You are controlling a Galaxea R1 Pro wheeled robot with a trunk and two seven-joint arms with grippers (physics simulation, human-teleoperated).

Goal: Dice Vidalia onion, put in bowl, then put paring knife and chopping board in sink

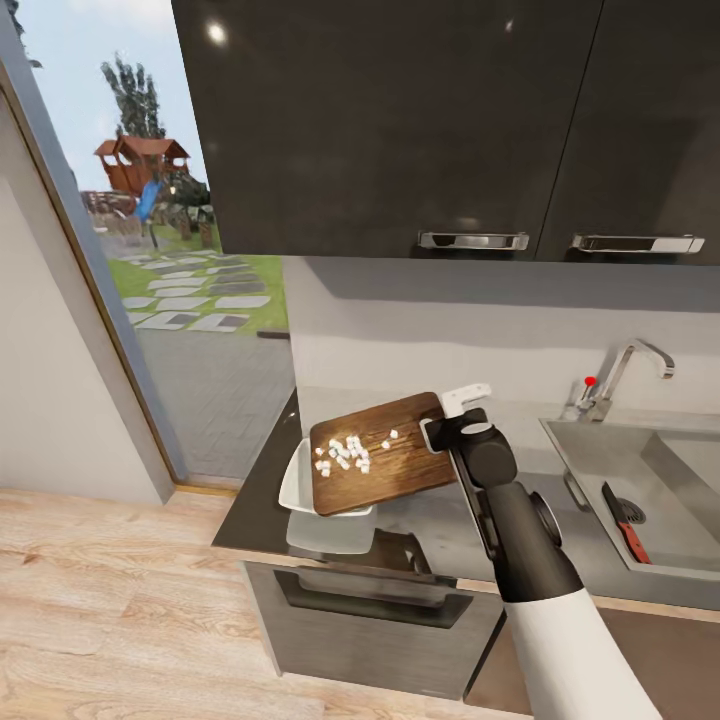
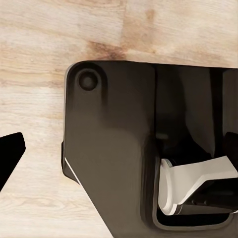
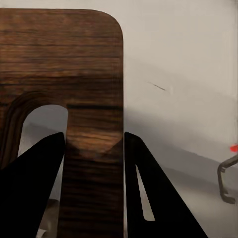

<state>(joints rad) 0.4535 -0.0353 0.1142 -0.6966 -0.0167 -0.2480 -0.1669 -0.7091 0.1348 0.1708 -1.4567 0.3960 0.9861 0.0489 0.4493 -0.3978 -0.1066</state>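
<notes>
My right gripper (image 1: 440, 425) is shut on the end of the brown chopping board (image 1: 385, 465), holding it tilted above the countertop (image 1: 450, 525). In the right wrist view its black fingers (image 3: 44, 173) clamp the strip of board (image 3: 74, 64) beside the oval slot. Small white diced onion pieces (image 1: 345, 453) lie on the board's lower half. The white bowl (image 1: 298, 482) sits under the board's low edge, partly hidden. The paring knife (image 1: 625, 520), dark-bladed with a red handle, lies in the sink (image 1: 590, 470). One left finger (image 2: 11, 148) shows wide apart over the wood floor.
Glossy dark upper cabinets (image 1: 400, 120) hang close above the work area. A chrome tap with a red knob (image 1: 625, 372) stands behind the sink. A dark oven front (image 1: 370, 610) sits below the counter. A glass door (image 1: 180, 280) is at the left. The robot's dark base (image 2: 114, 148) lies below the left arm.
</notes>
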